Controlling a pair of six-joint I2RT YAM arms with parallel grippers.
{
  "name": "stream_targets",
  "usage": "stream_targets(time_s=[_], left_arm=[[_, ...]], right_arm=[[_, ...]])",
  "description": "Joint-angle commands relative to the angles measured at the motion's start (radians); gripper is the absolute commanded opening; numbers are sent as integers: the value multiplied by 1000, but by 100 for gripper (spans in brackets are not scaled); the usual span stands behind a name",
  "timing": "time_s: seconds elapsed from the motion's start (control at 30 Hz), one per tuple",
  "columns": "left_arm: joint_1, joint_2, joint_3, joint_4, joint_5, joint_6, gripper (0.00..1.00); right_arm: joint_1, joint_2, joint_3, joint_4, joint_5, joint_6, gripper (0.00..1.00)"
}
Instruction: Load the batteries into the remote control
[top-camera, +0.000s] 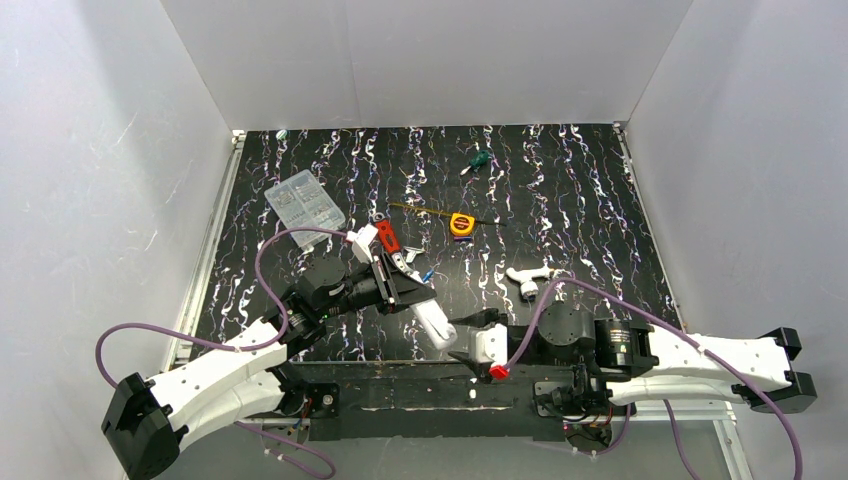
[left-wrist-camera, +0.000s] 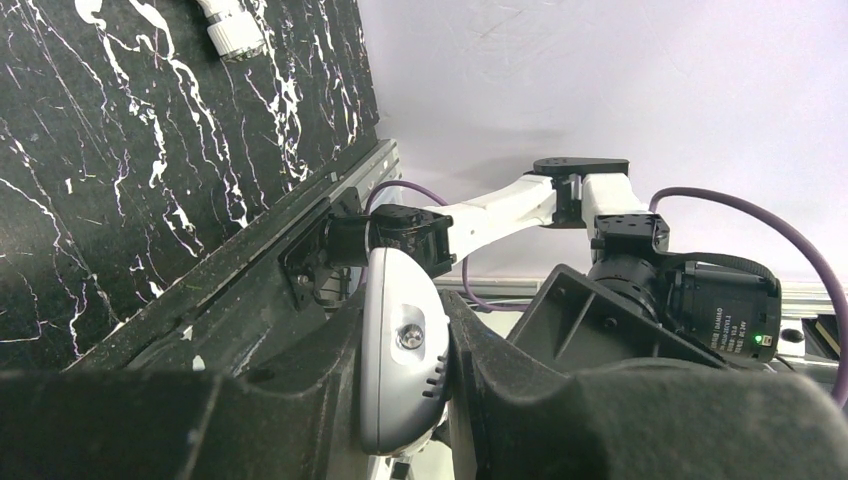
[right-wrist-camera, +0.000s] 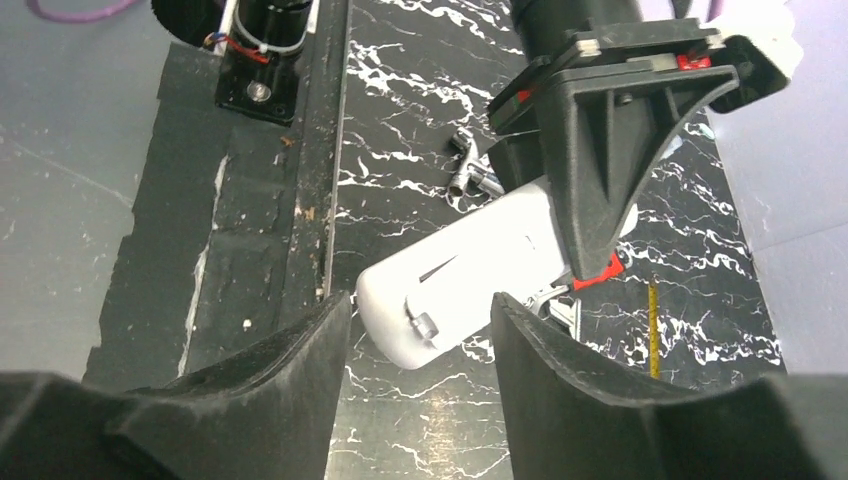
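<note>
Remote control, a small white oblong plastic handset (right-wrist-camera: 470, 270), hangs above the near part of the black, white-veined tabletop (top-camera: 560, 190). We see it clamped in the left gripper (left-wrist-camera: 405, 385), whose black fingers (left-wrist-camera: 290, 400) press on both of its long sides. Its rounded free end points toward the right gripper (right-wrist-camera: 420, 400). That gripper's jaws stand apart, one on each side of the handset's end, and we cannot tell whether either touches it. On the face turned to the right wrist camera we make out a slot and a small latch-like part.

What we take for one of the batteries (top-camera: 428, 275), a tiny slim blue cylinder, lies on the tabletop just beyond the left gripper. It is near a cluster of silvery metal bits (top-camera: 412, 258) and a red-handled tool (top-camera: 387, 238). Farther back lie a clear plastic compartment box (top-camera: 305, 203), a yellow tape measure (top-camera: 461, 224) and a green-handled screwdriver (top-camera: 480, 159). A white angled pipe-like fitting (top-camera: 527, 279) lies right of the middle, apart from the handset
</note>
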Motion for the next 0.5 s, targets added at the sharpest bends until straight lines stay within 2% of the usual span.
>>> stream_targets(time_s=[0.0, 0.07, 0.2, 0.3, 0.47], left_arm=[[-3, -28, -6, 67, 17, -4, 0], [-3, -31, -8, 62, 16, -4, 0], [-3, -33, -8, 57, 16, -1, 0], [-3, -29, -8, 61, 16, -3, 0], [-3, -29, -8, 60, 15, -3, 0]], right_arm=[[0, 3, 38, 141, 120, 163, 63], [-1, 11, 55, 150, 227, 271, 63], [-1, 39, 138, 83, 305, 470, 64], [0, 82, 202, 25, 378, 695, 64], [1, 257, 410, -360, 470, 1042, 64]])
